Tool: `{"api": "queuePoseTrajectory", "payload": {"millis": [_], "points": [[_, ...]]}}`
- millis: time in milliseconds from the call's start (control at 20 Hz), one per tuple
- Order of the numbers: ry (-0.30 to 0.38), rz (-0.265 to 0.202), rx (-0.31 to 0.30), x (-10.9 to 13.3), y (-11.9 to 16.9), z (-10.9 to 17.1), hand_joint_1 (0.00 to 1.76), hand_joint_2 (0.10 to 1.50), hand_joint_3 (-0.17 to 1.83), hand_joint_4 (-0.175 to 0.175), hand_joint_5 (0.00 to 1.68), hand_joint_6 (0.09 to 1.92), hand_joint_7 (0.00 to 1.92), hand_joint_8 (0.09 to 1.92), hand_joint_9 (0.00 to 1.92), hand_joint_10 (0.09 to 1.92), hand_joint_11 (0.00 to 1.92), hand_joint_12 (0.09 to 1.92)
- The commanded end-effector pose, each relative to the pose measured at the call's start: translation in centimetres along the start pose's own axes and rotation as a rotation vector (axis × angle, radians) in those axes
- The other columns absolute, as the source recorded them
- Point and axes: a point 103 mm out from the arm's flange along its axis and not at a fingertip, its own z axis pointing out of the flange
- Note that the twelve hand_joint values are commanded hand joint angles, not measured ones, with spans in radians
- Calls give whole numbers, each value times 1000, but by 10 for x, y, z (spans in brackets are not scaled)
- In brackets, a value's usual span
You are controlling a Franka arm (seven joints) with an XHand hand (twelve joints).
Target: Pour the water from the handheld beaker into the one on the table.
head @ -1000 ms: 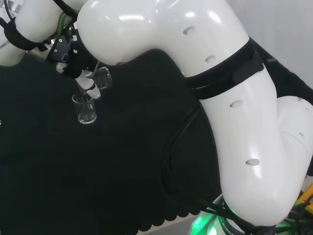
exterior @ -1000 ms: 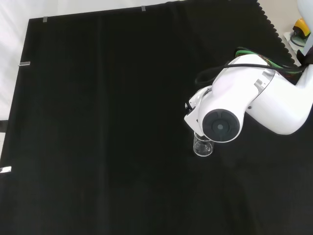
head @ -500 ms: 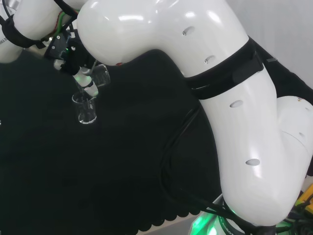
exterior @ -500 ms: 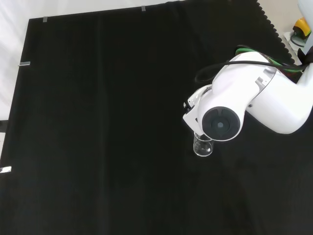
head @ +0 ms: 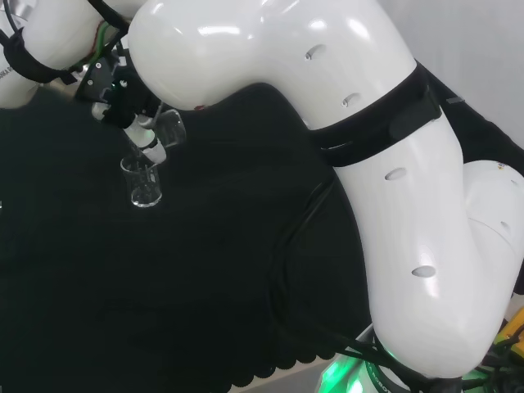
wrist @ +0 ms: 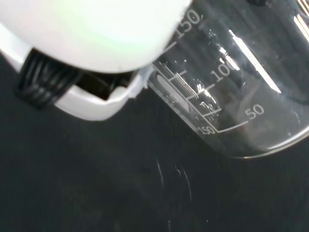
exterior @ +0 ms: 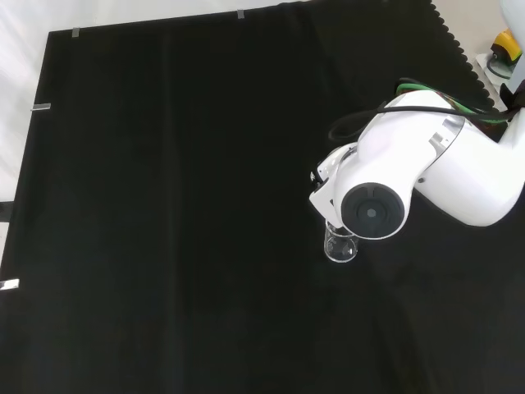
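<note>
In the head view the black and white hand (head: 121, 88) hangs at the upper left. Its fingers (head: 149, 141) are curled round a clear beaker (head: 170, 128), which is held tilted just above a second clear beaker (head: 145, 182) standing upright on the black cloth. The wrist view has the held beaker (wrist: 231, 82) close up, with printed graduations and droplets on its wall, beside a white part of the hand (wrist: 96, 38). I cannot tell how much water is in either beaker. In the front view the standing beaker (exterior: 340, 246) peeks out below the arm's link.
The arm's big white links (head: 327, 147) take up the right of the head view. In the front view a white link with a round grey cap (exterior: 371, 212) stands over the hand. Black cloth (exterior: 164, 205) spreads wide to the left, with tape marks at its edges.
The hand and its beaker rose slightly up and left, then settled back a little. The beaker on the cloth has stayed in place.
</note>
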Motion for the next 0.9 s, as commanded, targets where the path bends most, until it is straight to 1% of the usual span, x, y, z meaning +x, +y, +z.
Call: {"api": "queuePoseTrajectory", "payload": {"millis": [50, 100, 200, 250, 350, 600, 700, 900], "points": [[5, -3, -11, -2, -3, 2, 1440, 546, 714, -175, 1407, 405, 1436, 497, 1598, 87, 1362, 687], [3, 2, -6, -3, -3, 4, 1440, 546, 714, -175, 1407, 405, 1436, 497, 1598, 87, 1362, 687], [5, -7, -11, -5, -4, 7, 1440, 546, 714, -175, 1407, 405, 1436, 496, 1598, 87, 1362, 687], [-1, -2, -5, -5, -4, 6, 1440, 547, 714, -175, 1407, 405, 1436, 496, 1598, 87, 1362, 687], [-9, 3, 0, -1, -4, 0, 1440, 547, 713, -175, 1407, 405, 1436, 497, 1598, 87, 1362, 687], [-9, -1, -6, 3, -4, -12, 1440, 547, 713, -175, 1407, 405, 1435, 497, 1598, 87, 1362, 687], [0, 1, -11, -1, -5, -7, 1440, 547, 713, -175, 1407, 405, 1435, 497, 1598, 87, 1362, 687], [19, -2, -27, -4, -7, -9, 1440, 547, 713, -175, 1407, 405, 1435, 497, 1598, 87, 1362, 686]]}}
